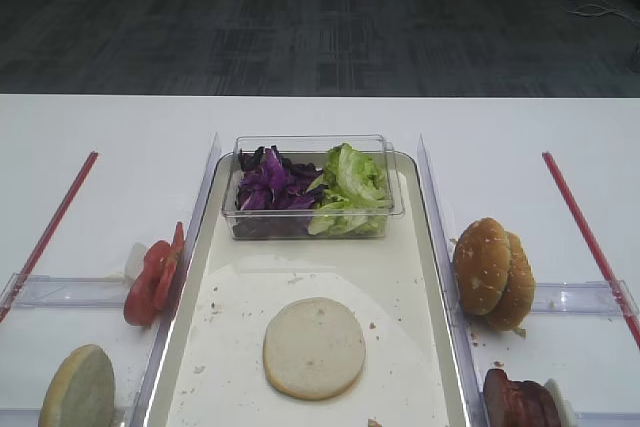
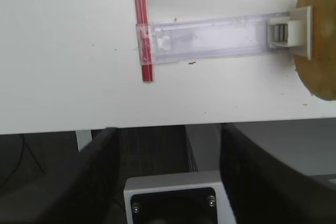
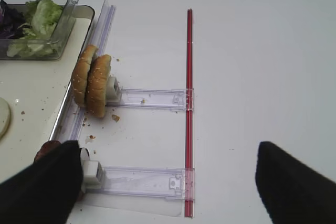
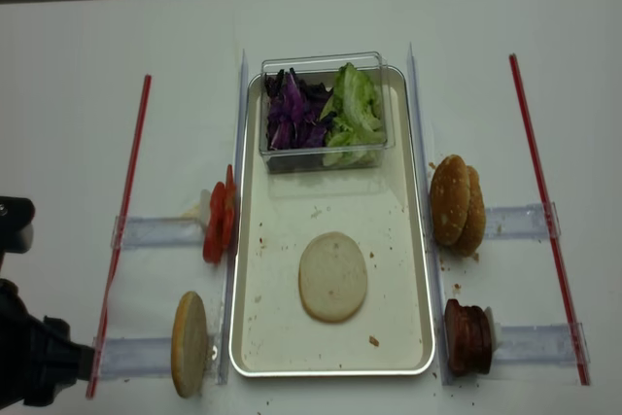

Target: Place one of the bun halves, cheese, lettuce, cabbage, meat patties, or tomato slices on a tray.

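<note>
A flat bun half point(image 1: 313, 347) point(image 4: 332, 276) lies on the metal tray point(image 1: 430, 277) point(image 4: 251, 240). Another bun half point(image 4: 190, 342) point(image 2: 320, 40) stands on edge left of the tray, in front of tomato slices point(image 1: 152, 282). Cabbage point(image 1: 268, 185) and lettuce point(image 1: 348, 187) fill a clear tub at the tray's far end. Meat patties point(image 4: 468, 337) stand at the right. Cheese is out of view. My left gripper point(image 2: 168, 129) hangs open and empty off the table's front edge. My right gripper point(image 3: 168, 182) is open wide back from the clear holders, touching nothing.
Two sesame buns point(image 1: 493, 274) point(image 3: 92, 82) stand on edge right of the tray. Red strips point(image 4: 126, 211) point(image 3: 189, 103) and clear plastic holders point(image 3: 149, 98) point(image 2: 210, 38) lie on both sides. The left arm's dark body point(image 4: 29, 366) sits at the near left corner.
</note>
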Controlling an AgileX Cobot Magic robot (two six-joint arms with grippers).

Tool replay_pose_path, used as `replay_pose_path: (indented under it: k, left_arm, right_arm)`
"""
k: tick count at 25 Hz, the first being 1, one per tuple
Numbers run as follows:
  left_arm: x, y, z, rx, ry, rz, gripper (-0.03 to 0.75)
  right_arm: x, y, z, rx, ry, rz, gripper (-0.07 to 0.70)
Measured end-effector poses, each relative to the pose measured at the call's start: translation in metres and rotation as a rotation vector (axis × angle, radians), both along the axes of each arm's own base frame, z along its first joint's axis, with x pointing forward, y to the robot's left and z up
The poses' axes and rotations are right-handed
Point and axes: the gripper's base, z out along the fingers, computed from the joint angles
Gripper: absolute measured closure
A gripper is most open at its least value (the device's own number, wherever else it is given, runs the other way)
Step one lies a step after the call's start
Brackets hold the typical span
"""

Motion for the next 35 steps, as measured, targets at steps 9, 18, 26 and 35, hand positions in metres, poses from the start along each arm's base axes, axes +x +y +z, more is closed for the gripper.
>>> replay_pose_path:
  k: [9,18,26,35]
  left_arm:
    - [-0.025,0.0,-0.008,0.0,-0.13,-0.002,0.293]
    - [-0.036,0.0,-0.004,-0.003,-0.233,0.004,0.293]
    - [-0.048,0.0,0.002,-0.003,-0.324,0.004,0.293]
    - [-0.069,0.0,0.009,-0.004,-0.475,0.004,0.293]
  right_arm:
    - [0.0,0.0,0.0,0.001,0.0,-0.001,-0.026]
    - [0.0,0.0,0.0,0.001,0.002,-0.001,-0.026]
    - [0.0,0.0,0.0,0.001,0.002,-0.001,-0.026]
    - [0.0,0.0,0.0,0.001,0.002,-0.001,-0.026]
